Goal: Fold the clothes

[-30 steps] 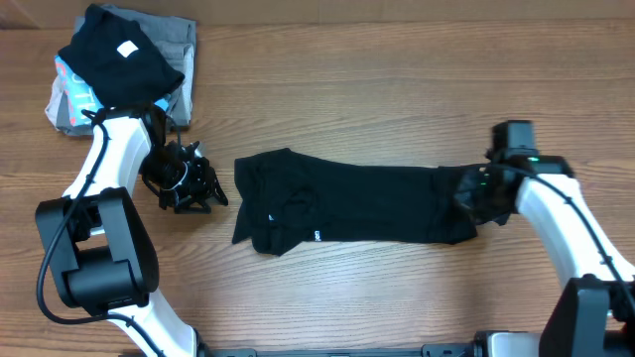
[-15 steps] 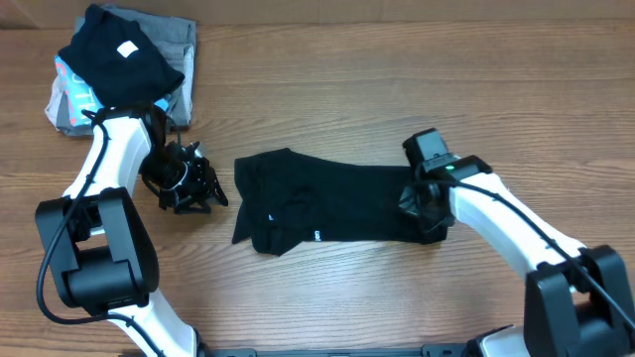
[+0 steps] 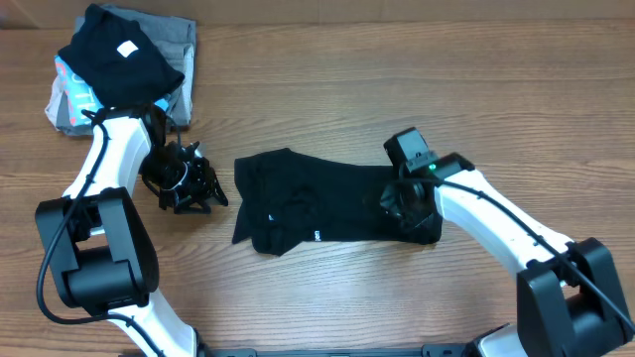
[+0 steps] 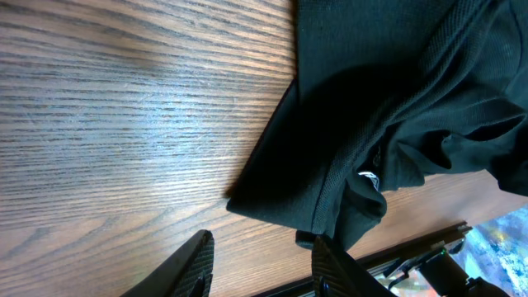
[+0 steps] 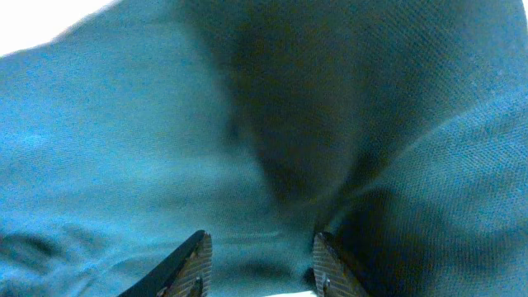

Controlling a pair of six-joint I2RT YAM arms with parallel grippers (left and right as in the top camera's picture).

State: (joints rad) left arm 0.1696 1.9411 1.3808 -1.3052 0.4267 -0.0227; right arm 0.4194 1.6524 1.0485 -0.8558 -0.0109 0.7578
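The black shirt (image 3: 327, 203) lay crumpled lengthwise on the middle of the wooden table (image 3: 347, 89), its small white marks (image 3: 316, 236) facing up near the front edge. The right gripper (image 3: 402, 208) was down on the shirt's right end. In the wrist view its fingers (image 5: 191, 257) stood apart with cloth filling the space beyond them; no pinch on the cloth could be made out. The left gripper (image 3: 203, 188) sat over bare wood just left of the shirt, not touching it. Its fingers (image 4: 198, 262) were spread, nothing between them. A folded pile (image 3: 119, 55) rested at the far left corner, well apart from the shirt.
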